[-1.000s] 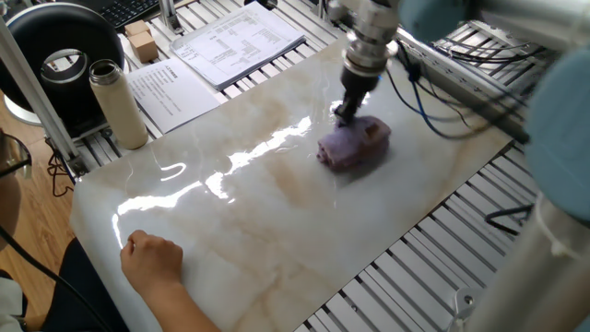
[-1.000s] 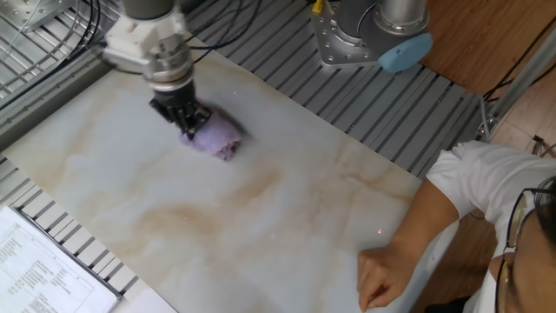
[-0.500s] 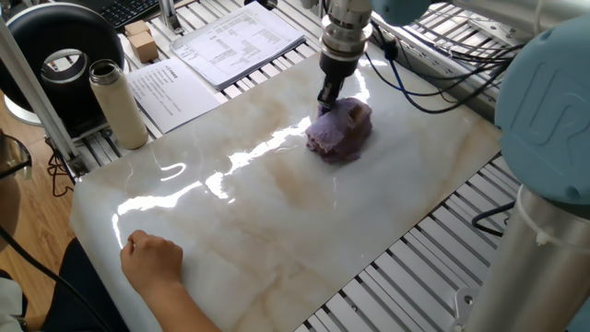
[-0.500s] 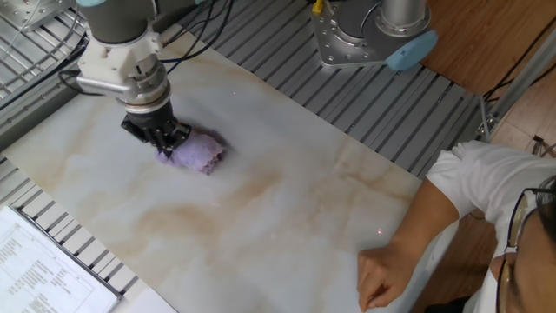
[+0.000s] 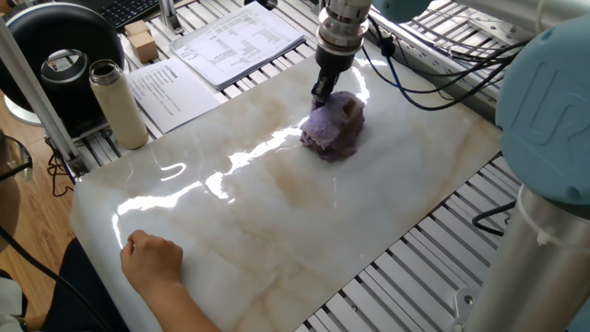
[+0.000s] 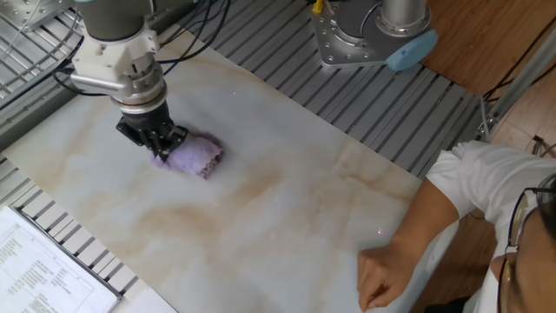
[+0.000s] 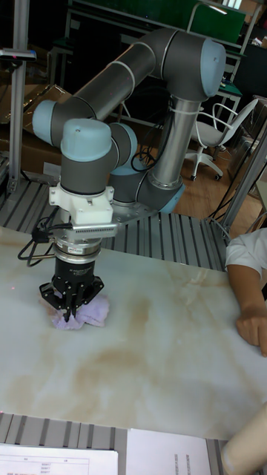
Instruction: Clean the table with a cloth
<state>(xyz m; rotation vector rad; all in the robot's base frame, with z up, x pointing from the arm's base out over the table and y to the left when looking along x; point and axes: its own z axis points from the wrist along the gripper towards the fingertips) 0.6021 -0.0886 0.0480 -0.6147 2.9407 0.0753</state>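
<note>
The cloth (image 5: 334,126) (image 6: 193,157) (image 7: 87,312) is a lumpy lavender rag lying bunched on the table (image 5: 277,212) (image 6: 287,226) (image 7: 163,356), a glossy cream marble slab with tan veins. My gripper (image 5: 318,95) (image 6: 156,147) (image 7: 71,305) points straight down and is shut on one edge of the cloth, holding it up off the marble. The fingertips are sunk into the fabric.
A person's hand (image 5: 152,258) (image 6: 382,274) (image 7: 251,326) rests on the slab's edge far from the cloth. A beige bottle (image 5: 118,103), printed paper sheets (image 5: 235,41) (image 6: 39,269) and a black round device (image 5: 60,60) sit on the ribbed aluminium frame (image 6: 382,96).
My gripper has dragged the cloth across the marble, toward the paper-sheet end of the slab, most of it in the first half second. The person's hand has stayed put.
</note>
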